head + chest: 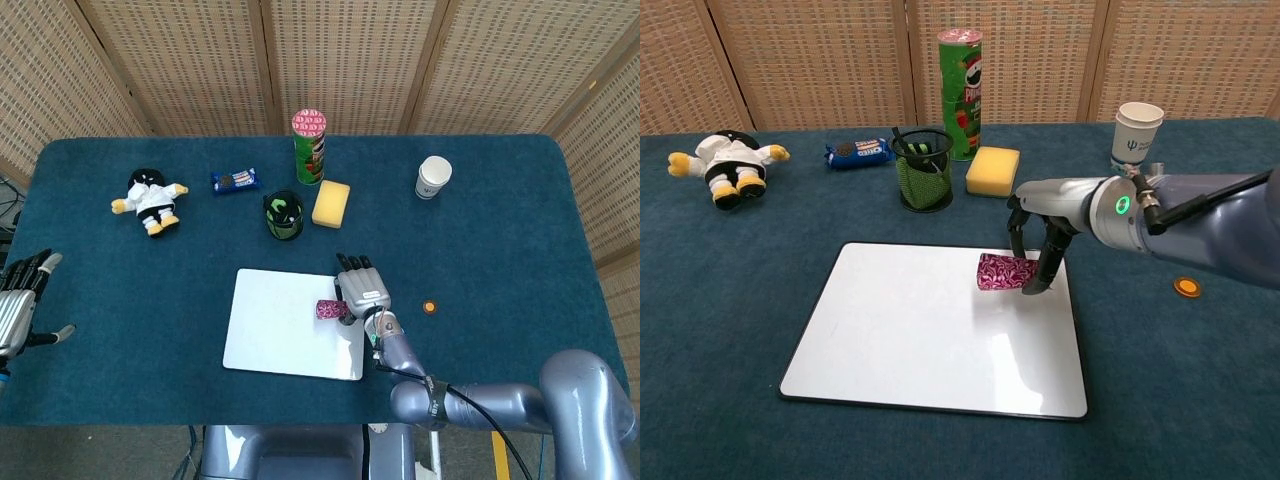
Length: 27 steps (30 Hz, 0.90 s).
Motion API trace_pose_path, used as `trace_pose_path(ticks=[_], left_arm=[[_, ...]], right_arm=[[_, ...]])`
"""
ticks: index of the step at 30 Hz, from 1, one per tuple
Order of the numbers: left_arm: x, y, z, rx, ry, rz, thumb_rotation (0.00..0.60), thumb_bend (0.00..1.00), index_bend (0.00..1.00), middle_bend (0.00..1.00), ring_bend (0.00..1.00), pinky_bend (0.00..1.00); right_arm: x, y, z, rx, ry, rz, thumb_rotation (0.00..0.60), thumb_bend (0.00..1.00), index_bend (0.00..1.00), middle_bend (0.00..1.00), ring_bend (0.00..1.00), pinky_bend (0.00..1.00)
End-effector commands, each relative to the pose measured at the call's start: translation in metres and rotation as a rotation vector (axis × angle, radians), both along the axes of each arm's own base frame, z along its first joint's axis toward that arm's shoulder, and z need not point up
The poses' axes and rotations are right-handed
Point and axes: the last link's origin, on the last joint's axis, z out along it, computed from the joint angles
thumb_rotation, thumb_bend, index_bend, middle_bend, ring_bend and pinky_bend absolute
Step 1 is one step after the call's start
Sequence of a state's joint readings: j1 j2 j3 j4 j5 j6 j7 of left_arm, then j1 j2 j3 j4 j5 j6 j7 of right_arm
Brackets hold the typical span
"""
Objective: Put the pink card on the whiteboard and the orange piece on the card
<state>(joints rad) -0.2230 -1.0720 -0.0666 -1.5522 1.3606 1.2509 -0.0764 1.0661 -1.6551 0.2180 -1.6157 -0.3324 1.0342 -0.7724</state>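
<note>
My right hand (360, 289) (1036, 240) holds the pink patterned card (328, 309) (1004, 271) above the right half of the whiteboard (280, 335) (900, 340). The card hangs from the fingers, slightly bent. The small orange piece (430, 307) (1186, 287) lies on the blue cloth to the right of the board. My left hand (20, 300) stays at the far left edge of the table, fingers spread and holding nothing; only the head view shows it.
Behind the board stand a black mesh pen cup (922, 168), a yellow sponge (992, 171) and a green chip can (960, 80). A paper cup (1137, 133) is at the back right. A plush toy (728, 165) and a snack bar (857, 152) lie at the back left.
</note>
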Motion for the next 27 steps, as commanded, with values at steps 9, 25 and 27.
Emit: trace_pose_path(ticks=[9,25,27], left_arm=[[0.000,0.000,-0.001,-0.002,0.003,-0.001,0.600,0.00,0.00,0.00,0.00,0.00],[0.004,-0.002,-0.005,-0.016,0.015,-0.016,0.600,0.00,0.00,0.00,0.00,0.00],[0.005,-0.002,-0.007,-0.019,0.018,-0.018,0.600,0.00,0.00,0.00,0.00,0.00]], right_arm=[[0.009,0.013,0.023,-0.026,-0.062,0.117,0.600,0.00,0.12,0.00,0.00,0.00],[-0.093,0.020,0.080,-0.128,0.028,0.187,0.600,0.19,0.40,0.00,0.00,0.00],[-0.107,0.018,0.079,-0.129,0.027,0.177,0.600,0.21,0.40,0.00,0.00,0.00]])
